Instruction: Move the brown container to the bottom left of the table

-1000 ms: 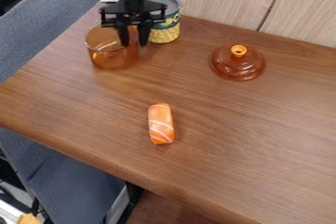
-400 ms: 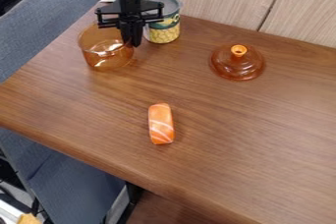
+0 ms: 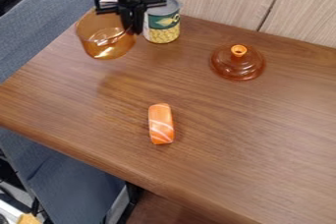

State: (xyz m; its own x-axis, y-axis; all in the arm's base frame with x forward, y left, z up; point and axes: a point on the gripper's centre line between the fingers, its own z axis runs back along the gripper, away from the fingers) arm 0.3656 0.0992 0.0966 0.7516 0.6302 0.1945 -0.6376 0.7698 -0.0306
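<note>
The gripper hangs at the upper left of the camera view, shut on the right-hand wall of the brown container. This see-through amber pot is held slightly tilted above the wooden table, with a faint shadow on the wood below it. Its rim faces up, and nothing shows inside it.
Just right of the gripper stands a can of corn. A brown lid with an orange knob lies at the upper right. An orange-and-white sushi piece sits mid-table. The table's front edge slants down to the right.
The gripper's fingers have come together on the container's wall. Gripper and container have since risen off the table, the container tilting a little. Can, lid and sushi have stayed put.
</note>
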